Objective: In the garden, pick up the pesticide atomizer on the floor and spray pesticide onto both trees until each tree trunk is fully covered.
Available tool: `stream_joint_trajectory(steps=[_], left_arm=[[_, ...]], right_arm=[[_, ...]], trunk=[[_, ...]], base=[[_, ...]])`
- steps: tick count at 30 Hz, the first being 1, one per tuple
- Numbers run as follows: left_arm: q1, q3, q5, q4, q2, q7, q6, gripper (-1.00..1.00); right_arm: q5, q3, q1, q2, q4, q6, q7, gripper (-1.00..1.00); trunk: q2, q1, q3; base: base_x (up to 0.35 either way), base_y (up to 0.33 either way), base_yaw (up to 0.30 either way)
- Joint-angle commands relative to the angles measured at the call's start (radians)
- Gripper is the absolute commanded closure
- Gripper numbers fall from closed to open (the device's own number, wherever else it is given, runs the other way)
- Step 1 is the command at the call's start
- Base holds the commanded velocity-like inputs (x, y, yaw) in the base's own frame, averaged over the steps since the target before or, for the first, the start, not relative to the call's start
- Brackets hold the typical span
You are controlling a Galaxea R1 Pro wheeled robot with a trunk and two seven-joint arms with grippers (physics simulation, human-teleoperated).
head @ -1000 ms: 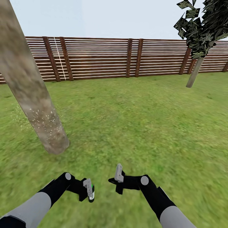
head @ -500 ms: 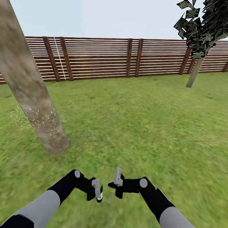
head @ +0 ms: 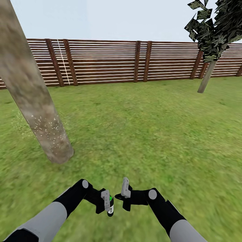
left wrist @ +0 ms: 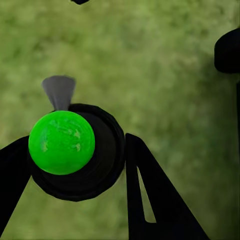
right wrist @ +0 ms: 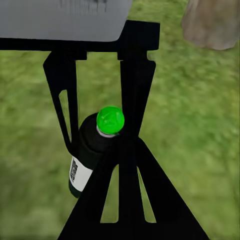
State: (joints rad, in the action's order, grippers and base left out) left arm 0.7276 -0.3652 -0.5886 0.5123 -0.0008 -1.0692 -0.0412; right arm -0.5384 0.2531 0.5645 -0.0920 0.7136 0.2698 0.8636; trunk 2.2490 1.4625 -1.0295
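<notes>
Head view: left gripper clamps atomizer above grass; right gripper just beside it, can't tell if open; trunk ahead-left.

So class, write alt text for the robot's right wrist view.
The left hand grips a dark bottle, the pesticide atomizer, green-capped and white-labelled, above blurry grass. A pale tree trunk base stands beyond.
</notes>
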Motion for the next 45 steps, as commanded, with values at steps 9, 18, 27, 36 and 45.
stream_joint_trajectory(steps=[9, 18, 27, 36, 45], left_arm=[[0.004, 0.0, 0.004, 0.002, -0.014, 0.0, 0.0, 1.0], [0.004, 0.0, 0.004, 0.002, -0.022, 0.0, 0.0, 1.0], [0.006, 0.0, 0.004, 0.003, -0.023, 0.0, 0.0, 1.0], [0.006, 0.0, 0.005, 0.003, -0.034, -0.001, 0.0, 1.0], [0.006, 0.002, 0.004, 0.001, -0.028, -0.001, 0.0, 1.0]], right_arm=[[0.0, 0.0, 0.0, 0.0, 0.001, -0.001, 0.0, 1.0], [0.0, 0.0, 0.0, 0.0, 0.001, -0.001, 0.0, 1.0], [0.0, 0.0, 0.0, 0.004, 0.0, 0.0, 0.0, 1.0], [0.0, 0.0, 0.0, 0.005, 0.0, 0.0, 0.0, 1.0], [0.0, 0.0, 0.0, 0.005, 0.0, 0.0, 0.0, 1.0]], trunk=[[0.0, 0.0, 0.0], [0.0, 0.0, 0.0], [0.0, 0.0, 0.0], [0.0, 0.0, 0.0], [0.0, 0.0, 0.0]], base=[[0.0, 0.0, 0.0], [0.0, 0.0, 0.0], [0.0, 0.0, 0.0], [0.0, 0.0, 0.0], [0.0, 0.0, 0.0]])
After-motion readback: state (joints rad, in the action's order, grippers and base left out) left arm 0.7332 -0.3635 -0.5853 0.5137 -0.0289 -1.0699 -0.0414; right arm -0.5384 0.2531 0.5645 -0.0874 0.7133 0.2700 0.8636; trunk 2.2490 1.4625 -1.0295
